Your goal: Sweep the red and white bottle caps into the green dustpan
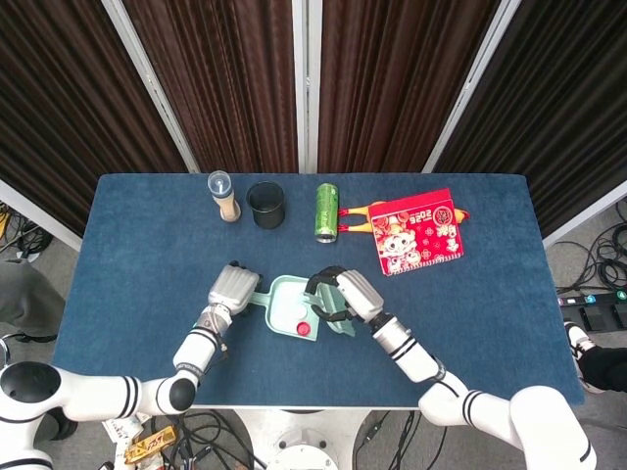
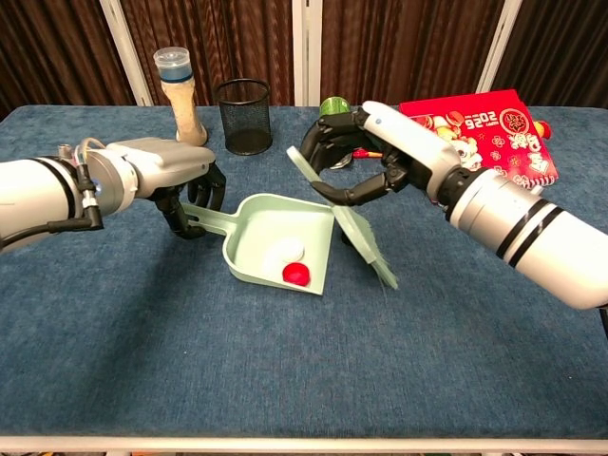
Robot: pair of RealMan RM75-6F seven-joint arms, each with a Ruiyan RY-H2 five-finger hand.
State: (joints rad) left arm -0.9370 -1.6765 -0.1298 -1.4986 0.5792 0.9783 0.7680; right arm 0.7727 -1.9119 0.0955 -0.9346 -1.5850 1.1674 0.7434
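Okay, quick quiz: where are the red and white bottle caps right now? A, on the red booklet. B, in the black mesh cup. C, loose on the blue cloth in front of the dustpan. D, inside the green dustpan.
D: the chest view shows the red cap and the white cap lying side by side inside the green dustpan, whose handle the left hand grips.

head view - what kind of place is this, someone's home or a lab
Most likely a lab or robot test cell, not a home. A blue-covered table stands before dark curtains hung on a metal frame, loose cables lie on the floor at the right, and the props look staged in a row.
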